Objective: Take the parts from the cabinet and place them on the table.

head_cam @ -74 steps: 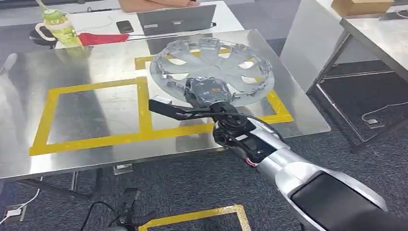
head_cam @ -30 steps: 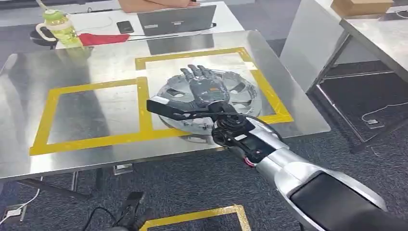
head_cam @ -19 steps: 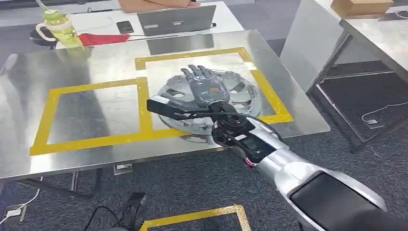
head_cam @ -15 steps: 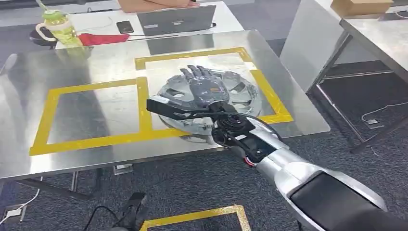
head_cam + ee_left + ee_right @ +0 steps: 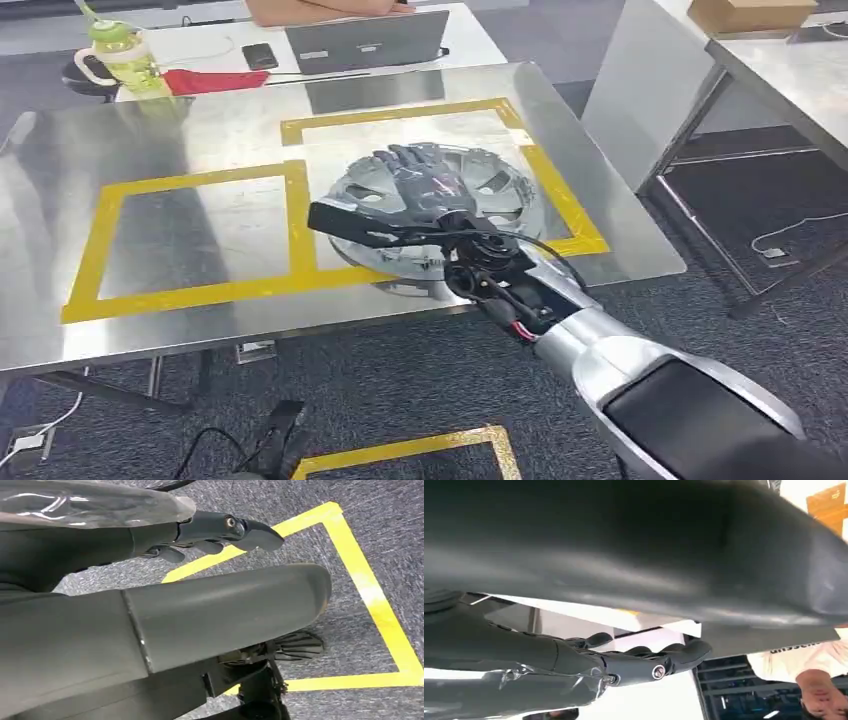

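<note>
A silver hubcap lies flat on the steel table, mostly inside the right-hand yellow taped square. My right hand hovers just over the hubcap's middle and far-left part with its fingers stretched out and apart, holding nothing. The right wrist view shows the same hand with its fingers extended and nothing between them. My left hand hangs low above the grey carpet, fingers loosely out and empty.
The left taped square on the table is bare. A laptop, phone, red cloth and green bottle lie behind, near a person. Another table stands right. Yellow floor tape lies below.
The right hand held the hubcap raised and tilted 2.5 s ago; it now lies flat, released. In the last half second the hand tipped lower over it.
</note>
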Controlling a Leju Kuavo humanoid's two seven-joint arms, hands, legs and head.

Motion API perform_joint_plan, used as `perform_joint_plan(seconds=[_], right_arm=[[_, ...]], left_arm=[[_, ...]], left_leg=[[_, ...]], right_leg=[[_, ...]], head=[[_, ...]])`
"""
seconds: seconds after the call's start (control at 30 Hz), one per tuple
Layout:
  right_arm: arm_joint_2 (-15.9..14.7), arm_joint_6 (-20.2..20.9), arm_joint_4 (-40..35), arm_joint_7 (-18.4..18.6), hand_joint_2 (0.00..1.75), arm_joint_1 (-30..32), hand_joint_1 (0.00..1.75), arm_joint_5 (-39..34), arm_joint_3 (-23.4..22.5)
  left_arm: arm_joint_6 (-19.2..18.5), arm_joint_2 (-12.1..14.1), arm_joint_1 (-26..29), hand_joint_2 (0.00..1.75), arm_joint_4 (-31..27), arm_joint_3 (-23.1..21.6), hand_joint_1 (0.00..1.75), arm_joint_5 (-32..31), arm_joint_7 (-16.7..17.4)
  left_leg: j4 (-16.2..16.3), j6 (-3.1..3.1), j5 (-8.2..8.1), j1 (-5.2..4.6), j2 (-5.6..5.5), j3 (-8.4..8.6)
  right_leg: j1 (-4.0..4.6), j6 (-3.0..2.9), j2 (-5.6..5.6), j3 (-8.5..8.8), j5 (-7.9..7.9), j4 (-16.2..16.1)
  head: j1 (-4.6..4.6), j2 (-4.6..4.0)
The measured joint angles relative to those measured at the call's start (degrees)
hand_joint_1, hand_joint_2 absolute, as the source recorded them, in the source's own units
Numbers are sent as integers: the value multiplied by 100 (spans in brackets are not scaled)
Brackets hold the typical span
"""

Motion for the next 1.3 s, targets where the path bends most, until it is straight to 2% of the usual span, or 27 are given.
perform_joint_plan(seconds=[0.57,0.7,0.83,0.93,1.07,1.2,1.3], right_arm=[[-206,129,-107,-74,0,-82,0,-468,-247],[-254,140,-173,-287,0,-113,0,-912,-341],[-330,269,-330,-680,0,-127,0,-1828,-612],[-393,315,-450,-750,0,-168,0,-1963,-844],[-428,339,-527,-800,0,-160,0,-2048,-933],[-491,671,-744,-1273,0,-83,0,-3208,-1197],[-621,1288,-1133,-1506,0,114,0,-4364,-1404]], left_arm=[[6,26,75,0,0,-24,0,-22,-11],[44,28,81,0,0,-24,0,-2,-11],[83,28,104,0,0,-24,0,2,-13],[94,31,117,0,0,-31,0,2,-13],[94,33,118,0,0,-31,0,2,-13],[96,37,122,0,0,-31,0,0,-13],[105,48,135,0,0,-31,0,0,-11]], left_leg=[[1,0,0,0,1,0],[2,0,0,0,1,1],[2,0,0,0,1,0],[2,0,0,0,1,1],[3,0,0,0,2,1],[4,0,0,0,0,3],[4,0,-1,0,1,3]], right_leg=[[0,0,1,0,0,0],[0,0,0,1,0,0],[0,0,0,1,0,0],[0,0,1,1,0,0],[-1,0,1,0,1,0],[0,0,0,0,0,0],[0,0,1,3,0,0]], head=[[0,0],[0,0],[0,0],[0,0],[0,0],[-2,0],[0,0]])
